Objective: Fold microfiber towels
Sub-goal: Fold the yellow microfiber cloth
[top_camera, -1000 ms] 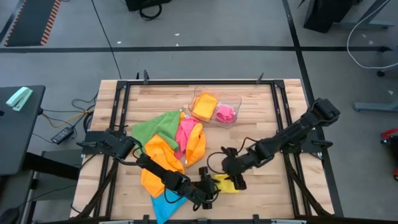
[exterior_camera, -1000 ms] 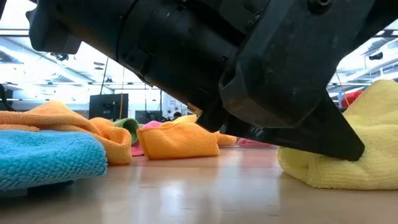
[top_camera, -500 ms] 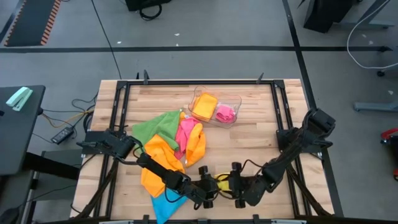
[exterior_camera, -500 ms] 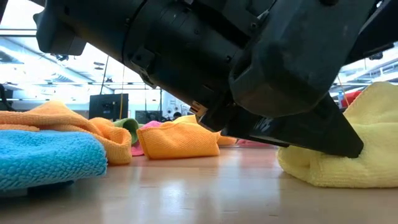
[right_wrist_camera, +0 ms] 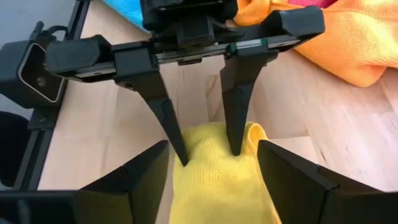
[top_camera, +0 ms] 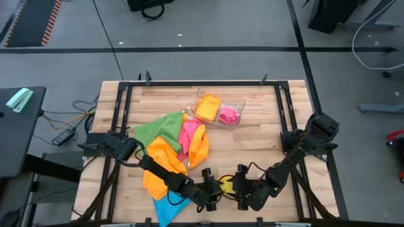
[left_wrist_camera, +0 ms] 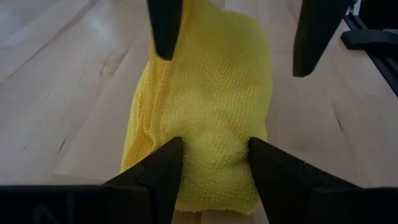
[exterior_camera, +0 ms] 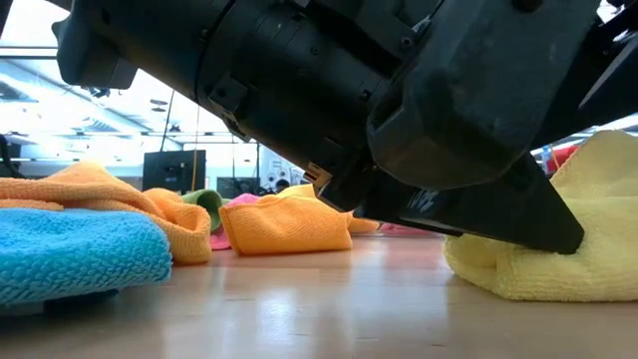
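So right now both arms are down at the near edge of the table (top_camera: 265, 126), working one yellow towel (top_camera: 225, 183) between them. Going left to right: a blue towel (top_camera: 165, 208) sits at the near edge on the left side, then the loose heap of green towel (top_camera: 154, 128), orange towels (top_camera: 161, 165) and pink towel (top_camera: 188, 132) around the middle-left, all still unfolded.

Next comes the left gripper (left_wrist_camera: 209, 158), fingers spread with the end of the yellow towel bunched between them, pressing into the cloth on both sides. Facing it is the right gripper (right_wrist_camera: 211, 168), jaws wide, fingers straddling the other end of the towel and not clamped on it as far as I can see.

Looks to me like a fold on the yellow one is being finished or squared up. Next move probably calls for flattening it or a clean pinch on one edge, without dragging the whole bundle.

Up near the far edge, the clear tray (top_camera: 238, 101) holds an orange folded cloth (top_camera: 207, 107) and a pink folded cloth (top_camera: 228, 115) side by side.
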Robot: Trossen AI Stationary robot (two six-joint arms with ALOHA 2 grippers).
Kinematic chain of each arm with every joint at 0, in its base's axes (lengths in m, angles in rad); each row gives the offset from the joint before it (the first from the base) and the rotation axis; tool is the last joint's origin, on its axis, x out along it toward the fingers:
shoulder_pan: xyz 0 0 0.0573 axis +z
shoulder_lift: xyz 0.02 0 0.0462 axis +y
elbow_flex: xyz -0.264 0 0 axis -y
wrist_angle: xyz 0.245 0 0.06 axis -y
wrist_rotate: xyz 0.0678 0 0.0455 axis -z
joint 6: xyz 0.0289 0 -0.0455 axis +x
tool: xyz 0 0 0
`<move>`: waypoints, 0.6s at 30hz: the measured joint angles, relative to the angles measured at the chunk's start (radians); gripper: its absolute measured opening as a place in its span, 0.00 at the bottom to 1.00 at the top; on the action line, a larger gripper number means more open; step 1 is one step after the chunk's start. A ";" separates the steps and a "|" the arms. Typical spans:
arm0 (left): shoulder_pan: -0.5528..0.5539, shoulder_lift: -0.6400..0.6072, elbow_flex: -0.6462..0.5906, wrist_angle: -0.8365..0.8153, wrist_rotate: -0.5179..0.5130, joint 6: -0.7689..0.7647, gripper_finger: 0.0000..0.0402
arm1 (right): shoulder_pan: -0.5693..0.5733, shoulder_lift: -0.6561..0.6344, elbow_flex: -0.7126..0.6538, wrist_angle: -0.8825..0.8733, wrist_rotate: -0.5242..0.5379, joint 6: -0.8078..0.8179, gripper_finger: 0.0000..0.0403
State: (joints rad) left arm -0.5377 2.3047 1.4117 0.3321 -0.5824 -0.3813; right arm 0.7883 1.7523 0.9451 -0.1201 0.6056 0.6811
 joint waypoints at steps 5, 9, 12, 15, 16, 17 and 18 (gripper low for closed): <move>0.000 0.000 0.000 0.000 0.000 0.000 0.49 | 0.011 0.002 -0.019 0.052 -0.001 -0.013 0.71; 0.000 0.000 0.000 -0.001 0.000 0.000 0.49 | 0.030 0.002 -0.055 0.132 0.017 -0.029 0.70; 0.000 0.000 0.000 -0.002 0.000 0.000 0.48 | 0.045 0.003 -0.076 0.220 0.025 -0.067 0.68; 0.000 0.000 0.000 -0.002 0.000 0.000 0.48 | 0.047 0.003 -0.077 0.250 0.025 -0.095 0.65; 0.001 0.000 0.000 -0.002 0.000 0.000 0.49 | 0.046 0.003 -0.077 0.243 0.025 -0.097 0.65; 0.001 0.000 0.000 -0.002 0.000 0.000 0.49 | 0.045 0.005 -0.077 0.236 0.026 -0.097 0.64; 0.001 0.000 0.000 -0.003 0.000 0.000 0.49 | 0.040 0.011 -0.077 0.235 0.027 -0.092 0.64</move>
State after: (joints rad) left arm -0.5365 2.3051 1.4117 0.3294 -0.5824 -0.3813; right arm 0.8285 1.7637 0.8679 0.1145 0.6322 0.5889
